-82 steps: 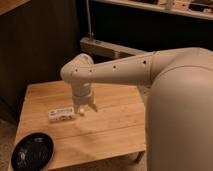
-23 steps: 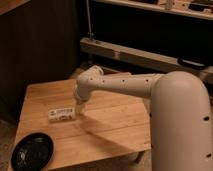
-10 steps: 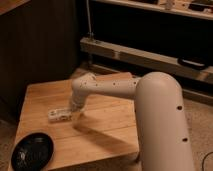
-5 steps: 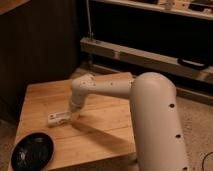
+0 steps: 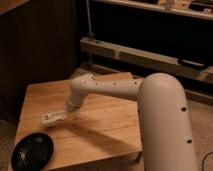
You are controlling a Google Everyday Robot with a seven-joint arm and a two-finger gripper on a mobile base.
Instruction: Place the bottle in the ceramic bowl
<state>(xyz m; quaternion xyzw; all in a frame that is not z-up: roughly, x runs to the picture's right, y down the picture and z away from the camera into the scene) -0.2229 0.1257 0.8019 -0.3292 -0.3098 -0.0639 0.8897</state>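
Note:
The small white bottle lies level at the left of the wooden table, just above or on its top; I cannot tell which. My gripper is at the bottle's right end, shut on it, with the white arm reaching in from the right. The black glossy ceramic bowl sits at the table's front left corner, below and left of the bottle, apart from it. Nothing lies in the bowl.
My large white arm segment fills the right foreground and hides the table's right edge. A dark wall panel stands behind the table. A low shelf rail runs across the back right.
The gripper came down onto the bottle and closed on it. Over the last second the bottle has shifted left and toward the front, nearer the bowl, along with the gripper.

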